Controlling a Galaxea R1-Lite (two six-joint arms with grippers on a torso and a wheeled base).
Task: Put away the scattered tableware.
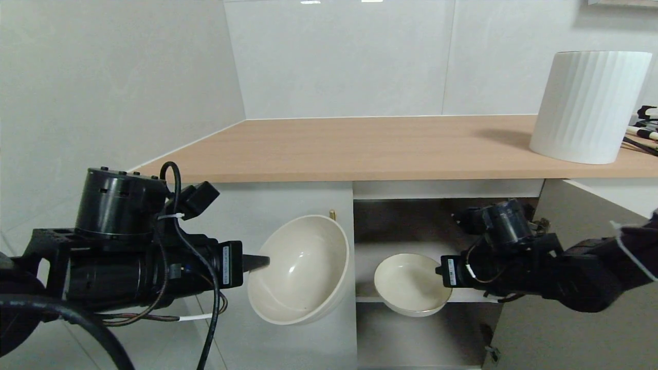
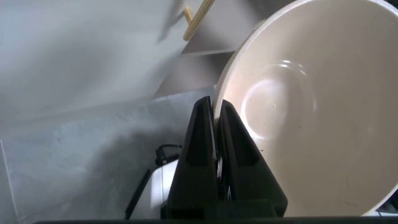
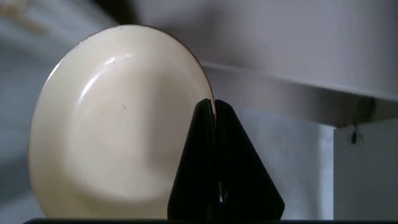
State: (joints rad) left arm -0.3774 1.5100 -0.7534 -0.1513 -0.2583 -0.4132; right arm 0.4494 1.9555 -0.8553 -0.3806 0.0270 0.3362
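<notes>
Head view: the left gripper (image 1: pixel 259 262) pinches the rim of a large cream bowl (image 1: pixel 300 270), which is tipped on edge before the closed cabinet door (image 1: pixel 241 216) on the left. The right gripper (image 1: pixel 442 271) is clamped on the rim of a smaller cream bowl (image 1: pixel 408 282) at the open cabinet's shelf (image 1: pixel 367 298), right of the large one. White labels (image 1: pixel 225 264) on both wrists carry print too small to read.

Wooden counter (image 1: pixel 360 149): white ribbed canister (image 1: pixel 591 105) (far right), utensils (image 1: pixel 642 134) beside.
</notes>
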